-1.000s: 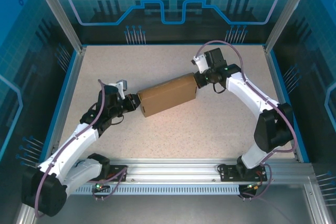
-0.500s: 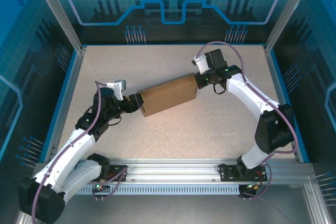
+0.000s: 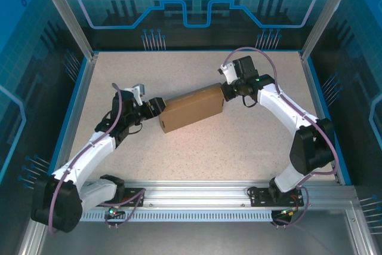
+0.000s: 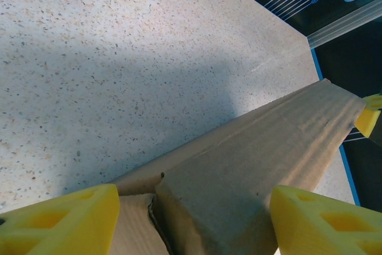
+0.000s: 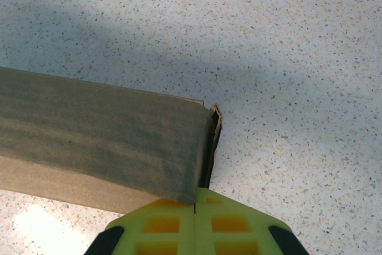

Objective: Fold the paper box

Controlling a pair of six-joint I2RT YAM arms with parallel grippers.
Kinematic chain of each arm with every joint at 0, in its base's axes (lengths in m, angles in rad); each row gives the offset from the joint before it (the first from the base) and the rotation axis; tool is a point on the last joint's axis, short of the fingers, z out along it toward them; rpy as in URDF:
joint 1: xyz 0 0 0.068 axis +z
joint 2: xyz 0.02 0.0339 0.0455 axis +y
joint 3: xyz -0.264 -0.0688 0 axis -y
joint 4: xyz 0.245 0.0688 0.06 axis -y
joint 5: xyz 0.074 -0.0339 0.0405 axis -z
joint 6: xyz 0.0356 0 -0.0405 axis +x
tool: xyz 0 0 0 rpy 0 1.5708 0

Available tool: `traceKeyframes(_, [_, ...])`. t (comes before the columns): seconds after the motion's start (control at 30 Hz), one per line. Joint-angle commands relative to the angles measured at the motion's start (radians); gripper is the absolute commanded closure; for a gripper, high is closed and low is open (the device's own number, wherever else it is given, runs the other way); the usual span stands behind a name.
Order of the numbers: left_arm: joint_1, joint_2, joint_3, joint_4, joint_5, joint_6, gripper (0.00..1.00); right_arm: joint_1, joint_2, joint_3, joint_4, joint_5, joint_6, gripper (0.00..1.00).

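Note:
The paper box [image 3: 191,107] is a closed brown cardboard block lying slanted at the table's middle. My left gripper [image 3: 156,107] is at its left end. In the left wrist view the gripper [image 4: 194,225] is open, its yellow fingers [image 4: 59,222] standing either side of the box's end corner [image 4: 221,201] with gaps on both sides. My right gripper [image 3: 225,91] is at the box's right end. In the right wrist view that gripper [image 5: 196,214] is shut, pads together, its tips against the lower corner of the paper box [image 5: 101,135], where a flap edge stands slightly ajar.
The speckled table [image 3: 239,141] is bounded by a blue raised rim [image 3: 77,97] and aluminium frame posts. A metal rail [image 3: 197,194] with the arm bases runs along the near edge. The right gripper's yellow tip [image 4: 369,114] shows past the box's far end.
My left gripper has opened and shifted a little farther back, its jaws now astride the box's left end. The right arm and the box have stayed put.

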Motion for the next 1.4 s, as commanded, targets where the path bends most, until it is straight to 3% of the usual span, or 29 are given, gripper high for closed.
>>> traceKeyframes(0.0, [0.007,0.0,-0.015,0.037,0.033,-0.008,0.34,0.009,0.001,-0.036,-0.048,0.013,0.012,0.95])
traceKeyframes(0.2, [0.007,-0.006,-0.091,0.049,0.023,0.002,0.4,0.009,-0.016,-0.031,-0.044,0.008,0.015,0.84])
traceKeyframes(0.57, [0.007,-0.008,-0.142,0.064,0.027,0.024,0.45,-0.003,-0.15,-0.014,-0.078,0.014,0.014,0.52])
traceKeyframes(0.77, [0.007,-0.011,-0.156,0.08,0.038,0.025,0.45,-0.062,-0.136,0.038,-0.064,-0.126,0.039,0.4])
traceKeyframes(1.1, [0.007,-0.013,-0.153,0.093,0.042,0.025,0.44,-0.137,0.089,0.175,-0.057,-0.341,0.078,0.35])
traceKeyframes(1.37, [0.006,-0.019,-0.144,0.087,0.057,0.025,0.41,-0.144,0.111,0.057,-0.001,-0.368,0.097,0.48])
